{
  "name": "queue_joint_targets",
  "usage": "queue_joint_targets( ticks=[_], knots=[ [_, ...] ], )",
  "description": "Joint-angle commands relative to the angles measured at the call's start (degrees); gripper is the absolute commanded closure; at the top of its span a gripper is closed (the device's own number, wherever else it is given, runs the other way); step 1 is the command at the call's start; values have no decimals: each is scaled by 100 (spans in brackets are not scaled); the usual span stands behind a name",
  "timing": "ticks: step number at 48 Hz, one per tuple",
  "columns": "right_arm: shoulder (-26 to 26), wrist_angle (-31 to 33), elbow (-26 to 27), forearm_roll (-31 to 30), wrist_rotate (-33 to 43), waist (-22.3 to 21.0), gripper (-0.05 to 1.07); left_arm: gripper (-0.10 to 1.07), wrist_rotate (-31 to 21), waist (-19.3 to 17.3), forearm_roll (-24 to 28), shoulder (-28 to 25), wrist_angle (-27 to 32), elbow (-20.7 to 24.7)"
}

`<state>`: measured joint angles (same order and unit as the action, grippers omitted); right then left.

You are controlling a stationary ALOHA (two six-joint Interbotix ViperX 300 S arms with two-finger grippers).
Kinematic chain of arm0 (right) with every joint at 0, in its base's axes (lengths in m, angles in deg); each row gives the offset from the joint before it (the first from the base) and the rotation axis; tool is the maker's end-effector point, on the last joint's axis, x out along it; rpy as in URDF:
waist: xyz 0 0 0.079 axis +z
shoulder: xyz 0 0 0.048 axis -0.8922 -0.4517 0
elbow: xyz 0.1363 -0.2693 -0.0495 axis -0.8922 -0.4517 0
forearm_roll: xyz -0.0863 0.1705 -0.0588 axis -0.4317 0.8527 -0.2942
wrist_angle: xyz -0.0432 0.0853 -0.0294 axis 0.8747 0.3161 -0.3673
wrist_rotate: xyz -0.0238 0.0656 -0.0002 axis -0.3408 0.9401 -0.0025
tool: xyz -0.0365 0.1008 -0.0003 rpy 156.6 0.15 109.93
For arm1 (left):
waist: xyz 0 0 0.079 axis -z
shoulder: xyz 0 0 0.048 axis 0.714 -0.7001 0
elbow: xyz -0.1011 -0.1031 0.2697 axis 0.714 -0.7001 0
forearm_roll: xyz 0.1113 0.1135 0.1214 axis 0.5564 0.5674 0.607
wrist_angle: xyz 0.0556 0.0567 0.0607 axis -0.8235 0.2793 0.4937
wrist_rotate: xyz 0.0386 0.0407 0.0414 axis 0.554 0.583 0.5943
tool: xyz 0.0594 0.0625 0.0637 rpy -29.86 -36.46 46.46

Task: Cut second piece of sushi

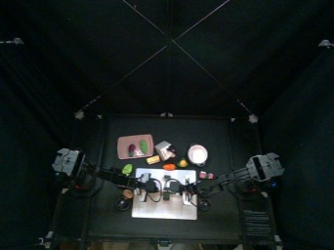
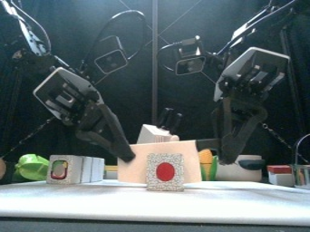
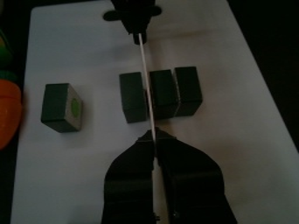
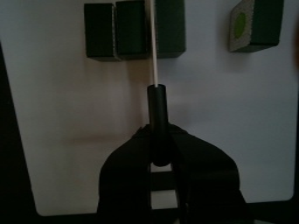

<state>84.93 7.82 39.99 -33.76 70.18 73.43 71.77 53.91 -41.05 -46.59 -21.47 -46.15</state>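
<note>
A dark sushi roll (image 3: 159, 93) of three joined segments lies on the white cutting board (image 3: 239, 175). One cut piece (image 3: 62, 107) with a green centre lies apart from it. The knife's thin blade (image 3: 143, 83) rests across the roll, on the seam between two segments. My left gripper (image 3: 152, 140) is shut on the blade's near end. My right gripper (image 4: 158, 133) is shut on the knife's black handle (image 4: 158, 103), and the blade runs on over the roll (image 4: 132, 29). The separate piece (image 4: 254, 24) lies beside the roll. The front view shows the roll's end face (image 2: 166, 170) with a red centre.
Toy foods lie off the board's edge: an orange piece (image 3: 6, 105) and a green one (image 2: 29, 168). Behind the board, the top view shows a pinkish tray (image 1: 135, 146) and a white pot (image 1: 197, 153). A bowl (image 2: 249, 169) stands at the front right.
</note>
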Motion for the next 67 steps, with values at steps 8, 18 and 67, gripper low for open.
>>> queue_joint_targets(
  ticks=[8,18,67],
  knots=[
    [-105,-185,97,114,0,-79,71,62,9,-62,-237,-229,-35,185],
    [-53,-185,105,70,0,-123,71,62,18,-167,-272,-229,-44,220],
    [26,-158,185,-97,0,-492,72,62,35,-554,-220,-18,-35,202]
  ],
)
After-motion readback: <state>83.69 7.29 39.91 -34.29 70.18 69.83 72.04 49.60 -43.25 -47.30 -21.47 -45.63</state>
